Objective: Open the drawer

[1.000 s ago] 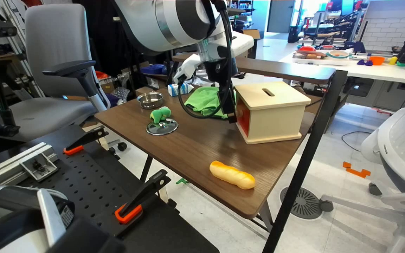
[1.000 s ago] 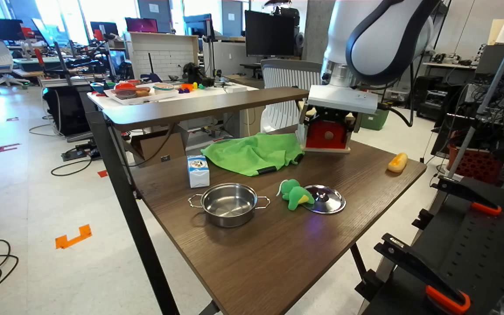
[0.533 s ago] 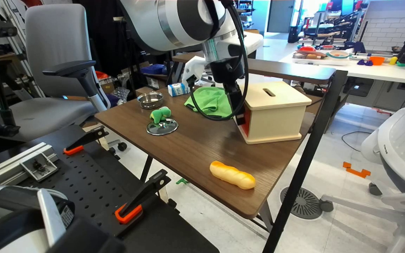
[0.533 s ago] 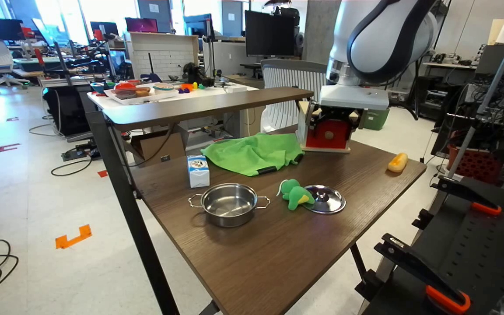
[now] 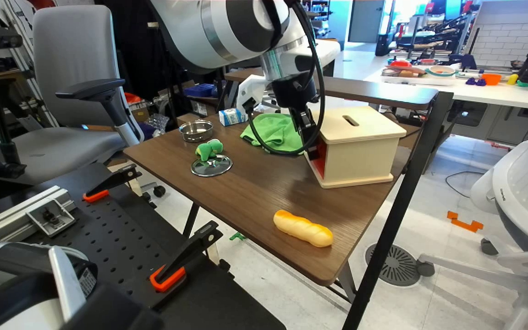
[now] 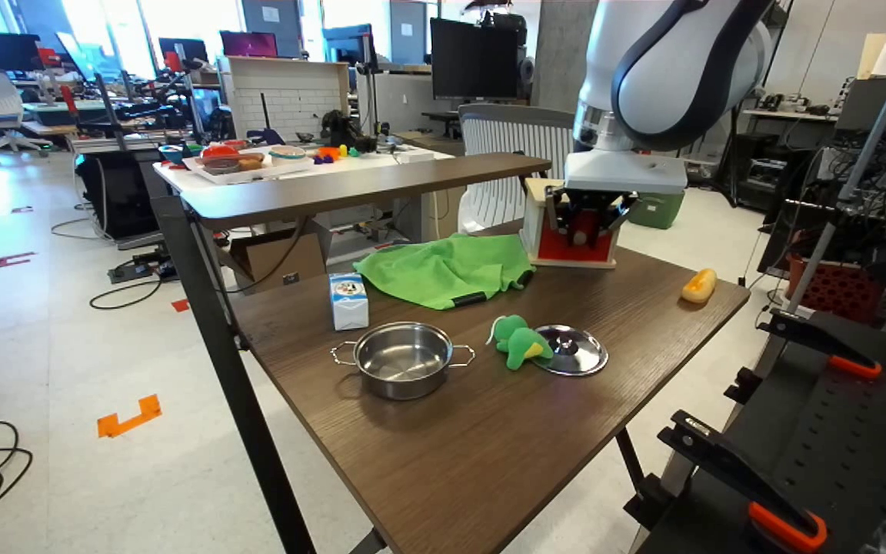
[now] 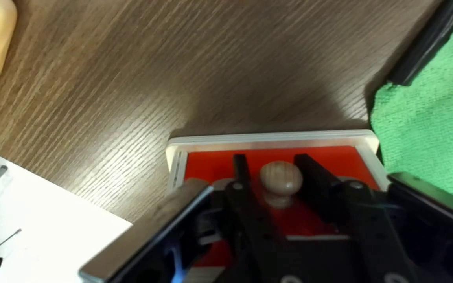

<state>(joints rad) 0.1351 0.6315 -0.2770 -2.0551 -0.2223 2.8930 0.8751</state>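
Observation:
The pale cream box (image 5: 360,158) stands on the brown table, its slotted top facing up. Its drawer has a red front (image 7: 210,162), which sits level within the wooden frame. A round wooden knob (image 7: 281,177) sticks out from that front. My gripper (image 7: 271,158) has come right up to the drawer, one finger on each side of the knob. Red shows between the knob and the left finger (image 7: 242,169), so that side is apart. The right finger is close beside the knob; whether it touches, I cannot tell. In an exterior view the gripper (image 6: 583,233) covers most of the knob.
A green cloth (image 6: 447,269) lies beside the box. A steel pot (image 6: 403,362), its lid (image 6: 577,352), a green plush toy (image 6: 516,342) and a small carton (image 6: 348,302) are on the table. An orange bread-like object (image 5: 303,228) lies near the table edge. A raised shelf (image 5: 374,91) runs behind.
At the drawer front, the gripper's fingers drew closer together around the knob. The drawer and box stand as before.

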